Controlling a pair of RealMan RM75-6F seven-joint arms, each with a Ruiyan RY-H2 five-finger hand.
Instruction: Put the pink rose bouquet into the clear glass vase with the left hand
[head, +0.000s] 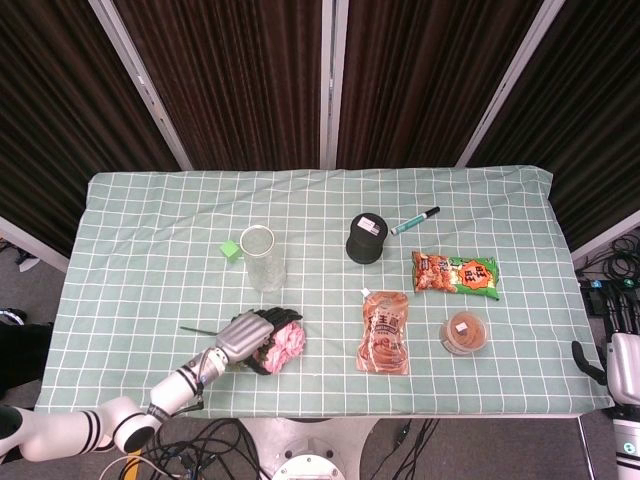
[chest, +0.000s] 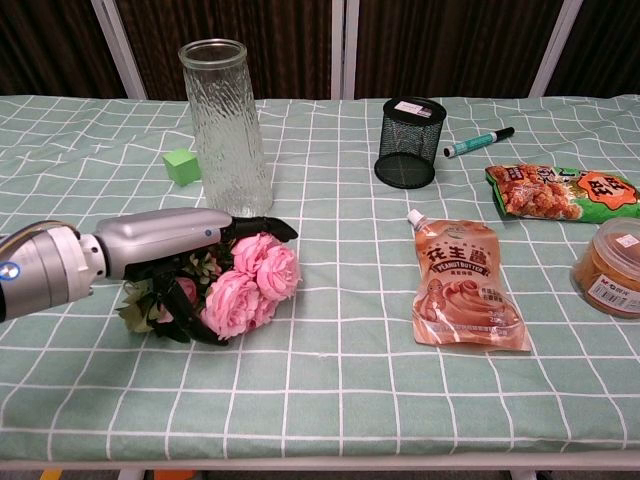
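Note:
The pink rose bouquet lies on the checked tablecloth near the front left; the head view shows this bouquet too. My left hand reaches in from the left and holds it, dark fingers stretched over the top and the thumb curled under the leaves. The head view has that left hand covering the bouquet's left part. Just behind stands the clear glass vase, upright and empty, also seen from above as the vase. My right hand hangs off the table's right edge.
A small green cube sits left of the vase. Right of the bouquet lie a peanut-butter pouch, a black mesh cup, a marker, a snack bag and a round tub.

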